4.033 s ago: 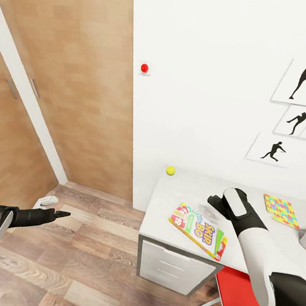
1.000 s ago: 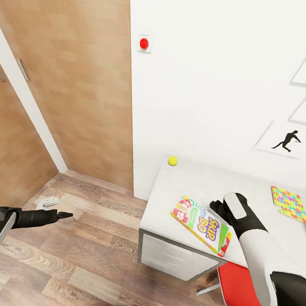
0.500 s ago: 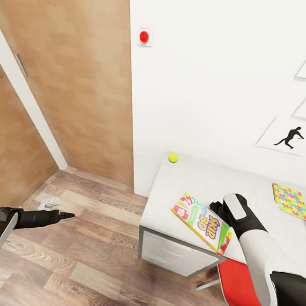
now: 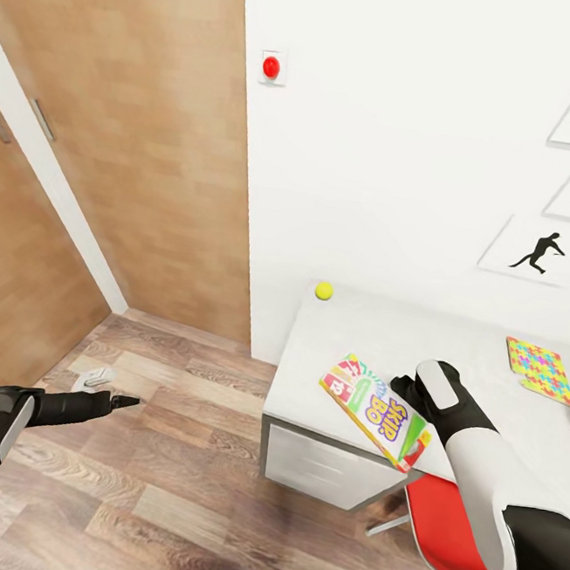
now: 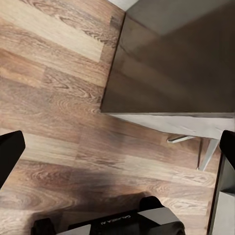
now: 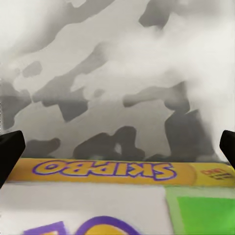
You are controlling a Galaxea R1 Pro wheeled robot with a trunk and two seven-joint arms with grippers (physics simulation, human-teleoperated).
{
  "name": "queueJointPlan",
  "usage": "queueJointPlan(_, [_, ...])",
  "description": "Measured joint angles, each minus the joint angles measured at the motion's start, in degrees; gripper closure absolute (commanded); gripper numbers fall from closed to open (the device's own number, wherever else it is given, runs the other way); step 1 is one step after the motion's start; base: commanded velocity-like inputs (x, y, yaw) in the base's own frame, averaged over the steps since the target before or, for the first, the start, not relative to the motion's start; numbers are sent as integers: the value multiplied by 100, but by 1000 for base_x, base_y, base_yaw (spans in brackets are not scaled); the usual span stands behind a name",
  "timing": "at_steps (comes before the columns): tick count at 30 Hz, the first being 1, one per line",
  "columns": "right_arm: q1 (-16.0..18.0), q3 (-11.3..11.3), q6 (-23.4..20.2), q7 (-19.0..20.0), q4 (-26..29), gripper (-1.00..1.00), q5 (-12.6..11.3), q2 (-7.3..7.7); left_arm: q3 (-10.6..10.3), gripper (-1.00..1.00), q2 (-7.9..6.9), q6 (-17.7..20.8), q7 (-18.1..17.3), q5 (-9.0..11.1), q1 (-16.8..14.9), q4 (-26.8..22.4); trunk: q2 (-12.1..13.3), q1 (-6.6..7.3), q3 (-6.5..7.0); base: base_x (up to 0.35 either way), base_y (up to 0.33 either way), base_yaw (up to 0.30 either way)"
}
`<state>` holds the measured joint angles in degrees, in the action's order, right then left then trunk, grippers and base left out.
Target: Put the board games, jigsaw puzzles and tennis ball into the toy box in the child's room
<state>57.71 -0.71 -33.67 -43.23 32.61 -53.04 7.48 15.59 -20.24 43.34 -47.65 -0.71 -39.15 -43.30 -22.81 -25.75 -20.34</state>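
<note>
Your right gripper (image 4: 406,387) spread wide over yellow-green-red lettered flat board game (image 4: 374,409); small yellow-green tennis ball (image 4: 324,291) at its 11 o'clock. Left gripper (image 4: 124,401) also spread, holding nothing.

Wall (image 4: 405,140): plain white, evenly lit.
Red button (image 4: 271,67): round, on a small white plate, high on the wall near its corner.
Pictures (image 4: 543,251): white panels with black athlete silhouettes, hung tilted in a group at the wall's right.
Wood panelling (image 4: 152,131): light brown, beside the wall.
White post (image 4: 57,200): slanted strip dividing the panelling from a door with a grey handle.
Floor (image 4: 168,475): wood planks in mixed brown tones.
Bench (image 4: 351,327): pale grey top, white drawers (image 4: 326,474), set against the wall.
Chair (image 4: 450,548): red seat, grey leg, under the bench edge.
White object (image 4: 95,377): small, on the floor; kind unclear.
</note>
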Motion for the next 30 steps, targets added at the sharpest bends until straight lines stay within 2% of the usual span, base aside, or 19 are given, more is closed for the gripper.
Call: queueJointPlan(30, [0, -8, -2, -2, 0, -100, 1, -8, 0, -100, 0, 0, 0, 0, 0, 0, 0, 0, 0, 0, 38, 0])
